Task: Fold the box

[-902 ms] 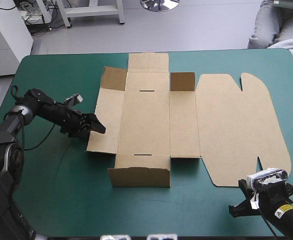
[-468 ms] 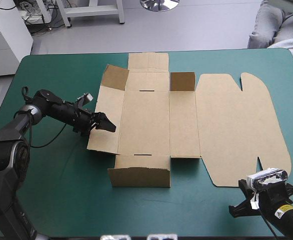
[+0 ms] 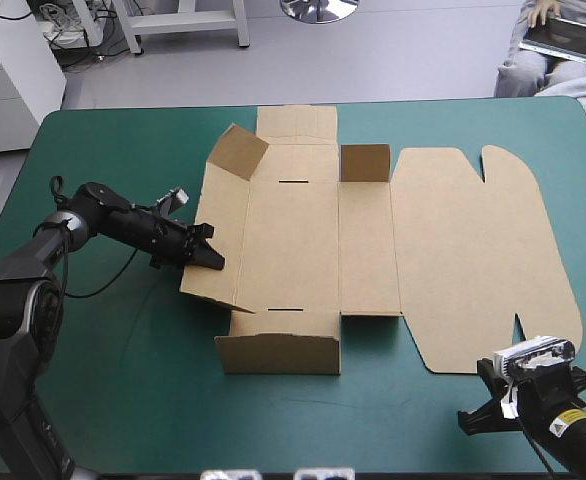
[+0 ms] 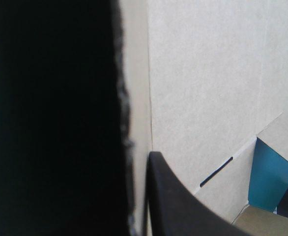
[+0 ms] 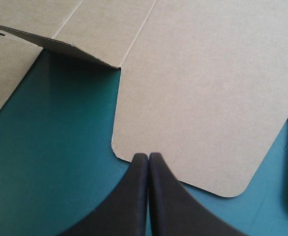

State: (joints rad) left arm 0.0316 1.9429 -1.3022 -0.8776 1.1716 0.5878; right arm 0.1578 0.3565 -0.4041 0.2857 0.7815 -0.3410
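Note:
The brown box lies opened out mid-table, its near wall and two far corner flaps raised and its lid flat to the right. My left gripper is shut on the outer edge of the left side panel, which tilts up off the cover. In the left wrist view the board's edge runs between my fingers, with the box floor beyond. My right gripper is shut and empty at the lid's near edge. Its joined tips just reach the lid.
The teal-green cover shows bare around the box to the left and along the near edge. The lid's right edge lies close to the table's right side. The table's far edge runs just behind the box's far flap.
My left gripper moved in from the left, shut on the left panel's edge and raised it. The far left corner flap leaned inward. My right gripper stayed put.

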